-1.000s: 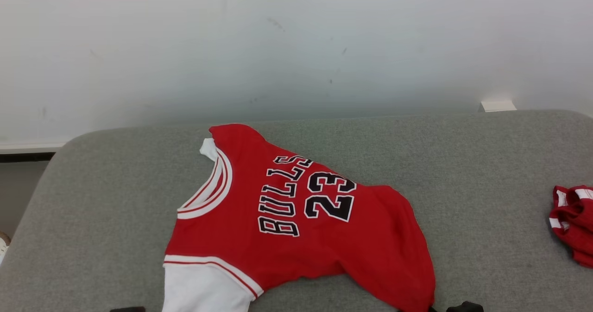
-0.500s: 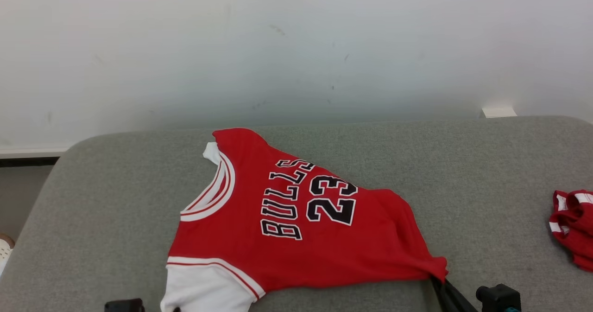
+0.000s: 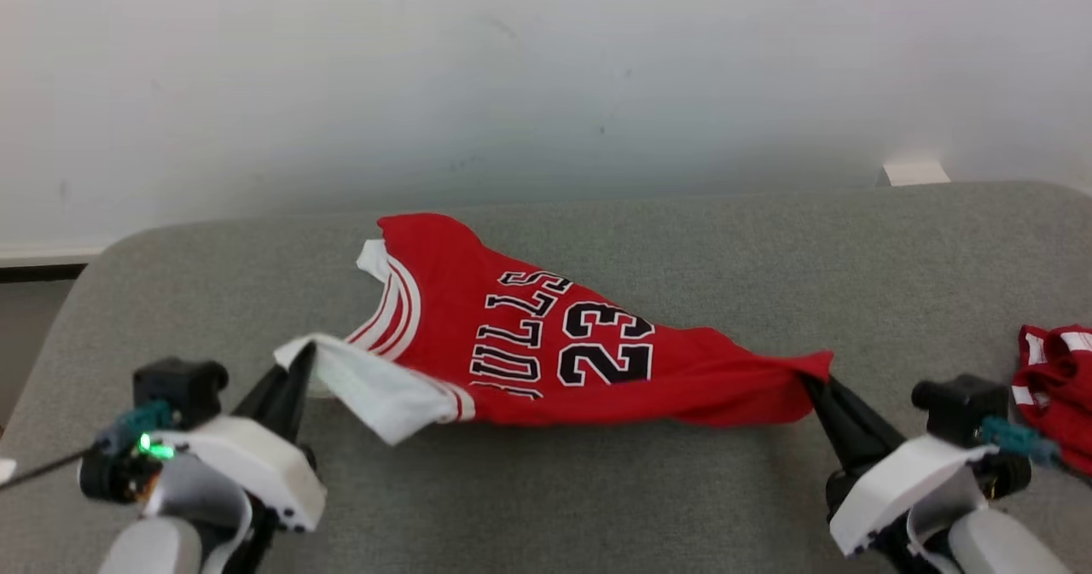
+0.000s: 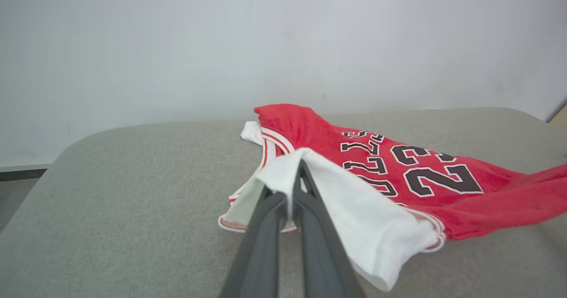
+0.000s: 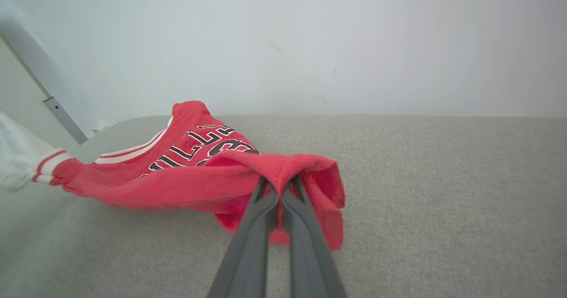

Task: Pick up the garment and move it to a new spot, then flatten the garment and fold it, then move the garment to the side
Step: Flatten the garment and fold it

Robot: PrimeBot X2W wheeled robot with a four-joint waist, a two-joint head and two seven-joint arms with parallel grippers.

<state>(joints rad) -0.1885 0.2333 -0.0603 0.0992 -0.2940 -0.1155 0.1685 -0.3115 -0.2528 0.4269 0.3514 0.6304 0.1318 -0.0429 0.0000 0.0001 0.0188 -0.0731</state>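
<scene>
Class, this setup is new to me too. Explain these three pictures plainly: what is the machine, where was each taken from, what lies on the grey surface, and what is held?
The machine is a two-armed robot. The wide picture comes from a camera on its head, looking down at a grey padded surface. The other two come from wrist cameras, each looking along that arm's two dark fingers. On the surface lies a red jersey printed BULLS 23. The left end effector is shut on its white sleeve; the right end effector is shut on the red bottom corner, so the near edge is lifted and stretched between them. A second red garment lies bunched at the right edge.
</scene>
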